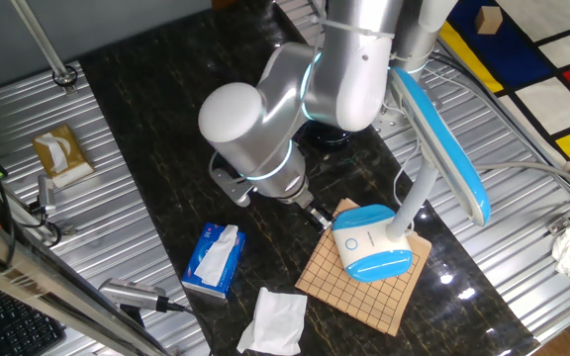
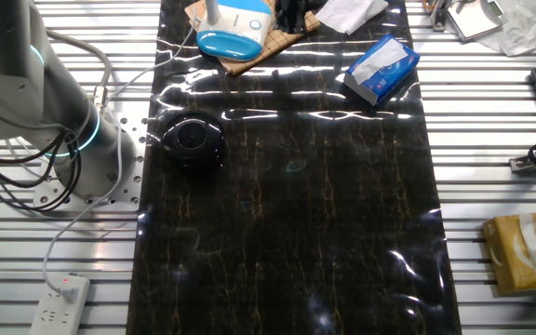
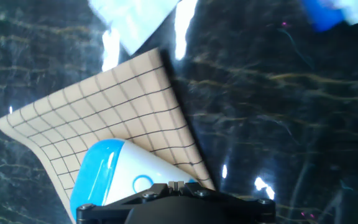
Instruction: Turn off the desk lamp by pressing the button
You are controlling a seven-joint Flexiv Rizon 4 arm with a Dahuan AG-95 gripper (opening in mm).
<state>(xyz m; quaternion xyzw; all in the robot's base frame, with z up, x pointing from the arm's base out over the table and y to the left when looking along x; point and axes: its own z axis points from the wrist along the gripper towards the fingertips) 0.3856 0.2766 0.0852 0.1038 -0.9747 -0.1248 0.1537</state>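
The desk lamp (image 1: 374, 247) stands on a gridded wooden board (image 1: 359, 287). The button (image 1: 352, 243) sits on top of the lamp base. The gripper (image 1: 317, 215) is just beside the base, at the board's edge. Its fingers are closed. A blue tissue pack (image 1: 213, 259) lies near the board.

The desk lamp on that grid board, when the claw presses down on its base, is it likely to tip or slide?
The desk lamp probably won't tip from a downward press: its base is broad, oval and low. Its long head leans out to one side, so a sideways shove could rock it. It sits on a thin grid board on glossy stone, so board and lamp might slide together.
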